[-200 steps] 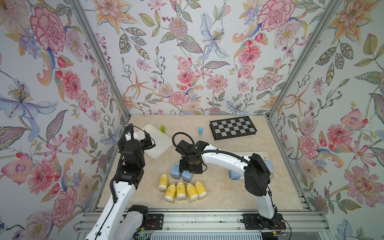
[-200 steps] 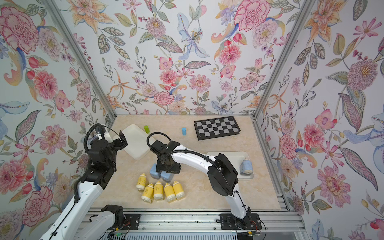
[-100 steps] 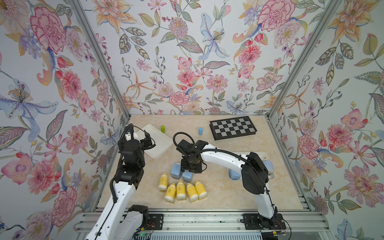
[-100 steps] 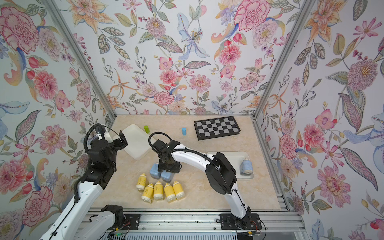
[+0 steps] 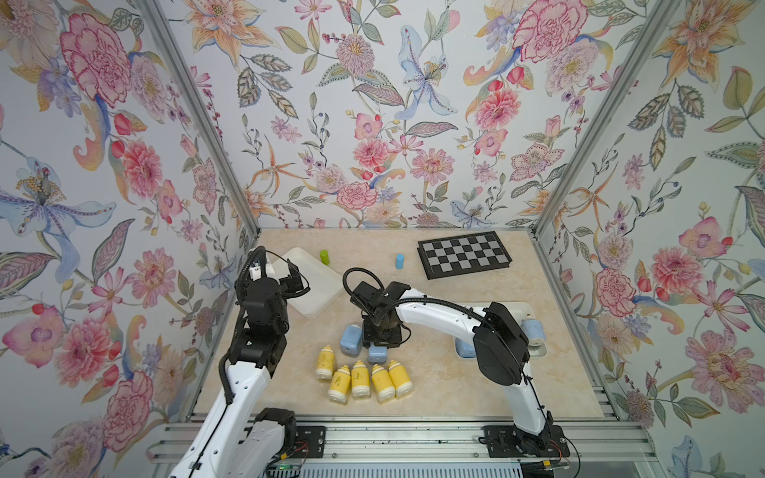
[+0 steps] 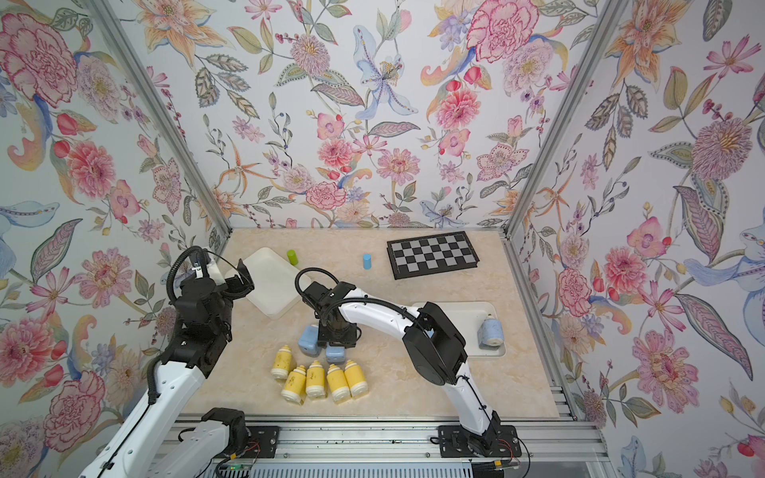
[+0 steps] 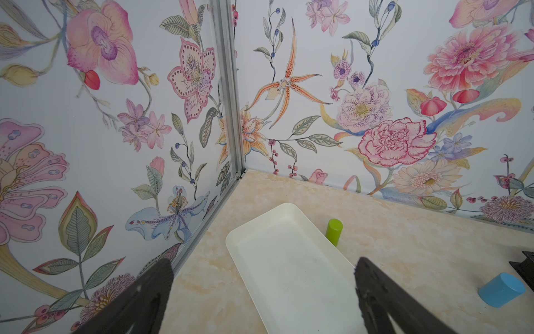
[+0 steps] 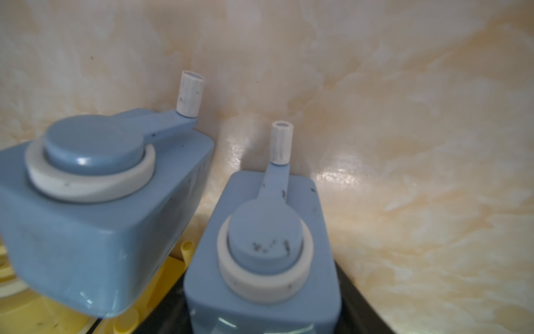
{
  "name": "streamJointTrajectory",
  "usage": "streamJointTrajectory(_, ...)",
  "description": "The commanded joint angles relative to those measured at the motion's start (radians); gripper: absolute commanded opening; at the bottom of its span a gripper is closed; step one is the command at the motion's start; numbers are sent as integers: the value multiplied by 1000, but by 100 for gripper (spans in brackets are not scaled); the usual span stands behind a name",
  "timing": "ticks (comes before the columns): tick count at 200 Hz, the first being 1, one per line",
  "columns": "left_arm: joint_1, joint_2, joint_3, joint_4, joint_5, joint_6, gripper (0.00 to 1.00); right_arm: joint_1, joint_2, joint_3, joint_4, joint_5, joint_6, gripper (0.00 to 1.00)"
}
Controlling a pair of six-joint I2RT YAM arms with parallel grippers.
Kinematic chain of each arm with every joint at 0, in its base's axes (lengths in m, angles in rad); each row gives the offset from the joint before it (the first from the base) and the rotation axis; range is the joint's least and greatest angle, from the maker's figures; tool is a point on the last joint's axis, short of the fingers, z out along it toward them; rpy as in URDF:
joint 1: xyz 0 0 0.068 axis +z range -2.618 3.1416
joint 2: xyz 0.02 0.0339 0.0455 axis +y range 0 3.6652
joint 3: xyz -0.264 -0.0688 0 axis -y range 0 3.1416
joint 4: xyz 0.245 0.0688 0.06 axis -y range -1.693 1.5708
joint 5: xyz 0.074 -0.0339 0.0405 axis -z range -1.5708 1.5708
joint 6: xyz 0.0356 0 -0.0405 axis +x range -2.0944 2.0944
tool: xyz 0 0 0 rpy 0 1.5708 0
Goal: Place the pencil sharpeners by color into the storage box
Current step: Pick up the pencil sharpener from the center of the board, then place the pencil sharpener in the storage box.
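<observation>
Open bench (image 5: 455, 385) is found at the near right, between the right arm's base and the side wall; the middle is crowded. A checkerboard (image 5: 463, 255) lies by the rear wall, the left white tray (image 5: 314, 289) by the left wall, and the right white tray (image 5: 540, 354) at the right edge. Five yellow pencil sharpeners (image 5: 359, 378) are counted, clustered near the front edge. Four blue pencil sharpeners are counted: one (image 5: 534, 329) in the right white tray, one (image 5: 464, 351) half hidden behind the right arm, and two at centre. Of these, the nearer blue sharpener (image 8: 263, 245) sits between the right pincer (image 5: 381, 343) jaws, which flank it closely; whether it is clamped cannot be told. Its neighbour (image 5: 351, 340) stands just beside. The left pincer (image 7: 263, 263) is released, spread wide above the left white tray. One green cylinder (image 5: 324, 257) and one blue cylinder (image 5: 399, 261) stand upright.
</observation>
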Motion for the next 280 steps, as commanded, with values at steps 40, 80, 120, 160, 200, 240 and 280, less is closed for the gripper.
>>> streamJointTrajectory(40,-7,-2,-10,11,7,1,99,-29,-65,-5,-54,58,-77,44)
streamJointTrajectory(80,-7,-3,-10,11,13,-5,99,-95,-173,-4,-84,63,-187,42)
streamJointTrajectory(120,-7,-3,-9,12,23,-6,99,-209,-342,1,-217,139,-298,41)
streamJointTrajectory(160,-8,-6,-9,12,28,-12,99,-357,-488,-35,-381,212,-421,42)
streamJointTrajectory(200,-9,4,-4,8,44,-16,99,-535,-618,-71,-445,254,-505,42)
streamJointTrajectory(240,-8,-5,-9,15,51,-20,99,-662,-700,-171,-468,288,-588,43)
streamJointTrajectory(280,-8,-4,-9,15,50,-20,99,-768,-730,-264,-465,322,-654,43)
